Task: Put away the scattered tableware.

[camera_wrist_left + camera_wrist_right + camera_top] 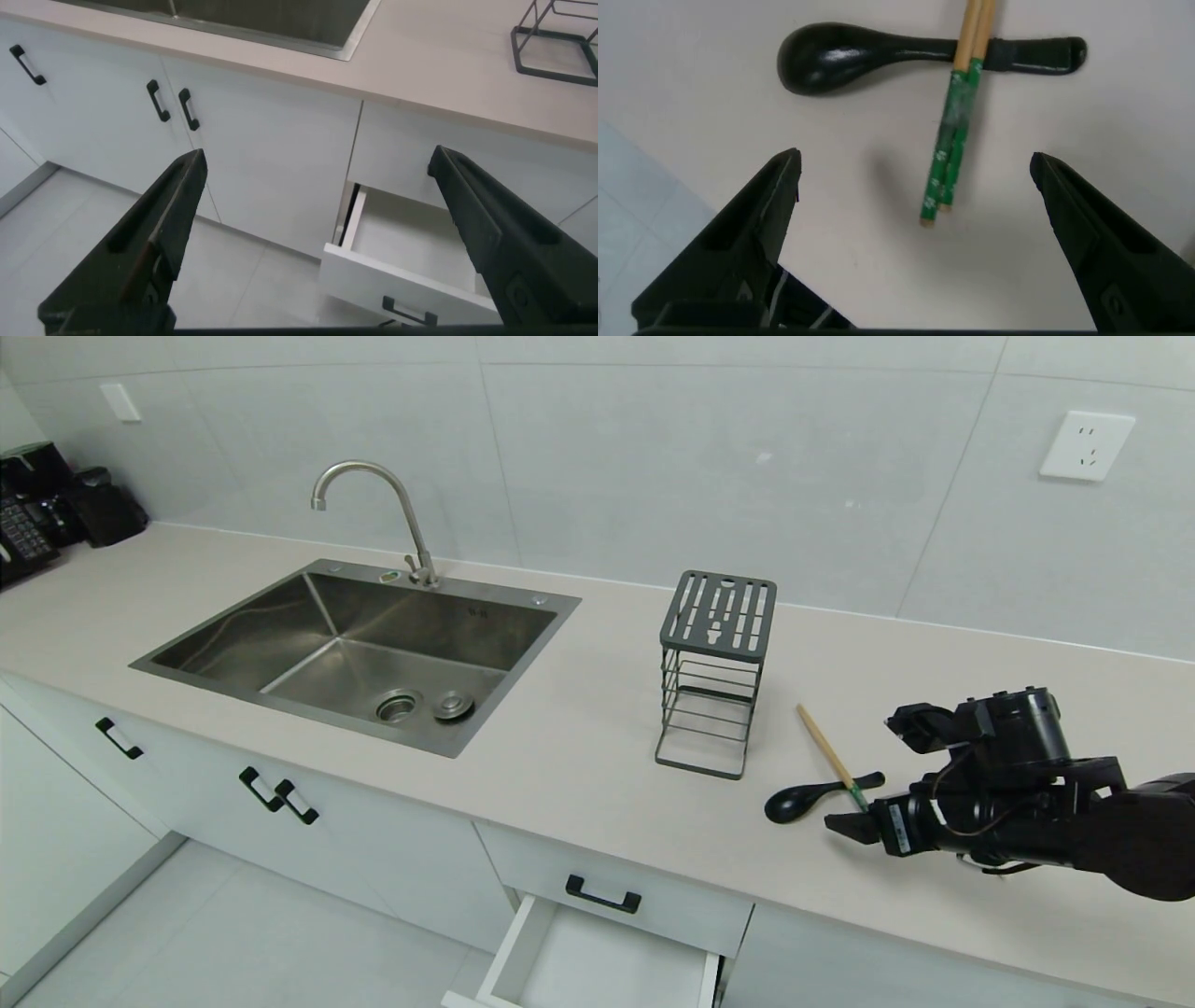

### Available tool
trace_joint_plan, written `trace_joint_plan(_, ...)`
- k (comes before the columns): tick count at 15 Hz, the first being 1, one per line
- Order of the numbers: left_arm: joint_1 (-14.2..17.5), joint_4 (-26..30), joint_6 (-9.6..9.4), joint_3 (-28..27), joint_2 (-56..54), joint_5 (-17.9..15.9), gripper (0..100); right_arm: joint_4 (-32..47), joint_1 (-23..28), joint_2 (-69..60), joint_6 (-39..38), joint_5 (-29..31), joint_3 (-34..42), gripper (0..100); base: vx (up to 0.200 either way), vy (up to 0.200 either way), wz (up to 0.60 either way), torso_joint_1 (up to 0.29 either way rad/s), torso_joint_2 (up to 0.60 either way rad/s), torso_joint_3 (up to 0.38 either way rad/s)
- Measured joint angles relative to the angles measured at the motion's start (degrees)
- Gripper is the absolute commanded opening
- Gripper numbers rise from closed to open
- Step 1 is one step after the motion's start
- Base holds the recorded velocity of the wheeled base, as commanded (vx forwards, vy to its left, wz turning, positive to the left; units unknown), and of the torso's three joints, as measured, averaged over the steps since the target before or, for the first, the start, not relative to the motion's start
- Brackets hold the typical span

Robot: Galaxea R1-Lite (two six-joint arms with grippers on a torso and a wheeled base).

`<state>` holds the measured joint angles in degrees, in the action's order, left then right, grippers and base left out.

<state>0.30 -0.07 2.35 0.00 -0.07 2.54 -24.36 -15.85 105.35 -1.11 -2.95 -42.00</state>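
Observation:
A black spoon (814, 795) lies on the counter to the right of the dark wire rack (711, 676). A pair of wooden chopsticks with green tips (831, 758) lies across the spoon's handle. My right gripper (885, 777) hovers open just right of the chopsticks' green ends. In the right wrist view the spoon (906, 58) and chopsticks (957, 112) lie ahead of the open gripper (915, 201). My left gripper (318, 187) is open, held in front of the cabinets with nothing between its fingers.
A steel sink (364, 649) with a faucet (383, 513) sits left of the rack. A drawer (597, 961) below the counter stands pulled open, also seen as the open drawer (411, 252). Black appliances (47, 504) stand at the far left.

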Motion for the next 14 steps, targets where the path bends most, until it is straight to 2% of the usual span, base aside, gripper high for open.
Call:
trace_joint_plan(3,0.02,0.0,0.0,0.0,0.0,0.0,100,0.09,-0.46,1.95,-0.28,2.82,-1.05,100,0.0,0.0,0.0,0.0,0.0,0.0)
trace_joint_plan(14,0.02,0.0,0.0,0.0,0.0,0.0,100,0.16,-0.63,7.72,-0.45,5.57,-6.57,100,0.0,0.0,0.0,0.0,0.0,0.0)
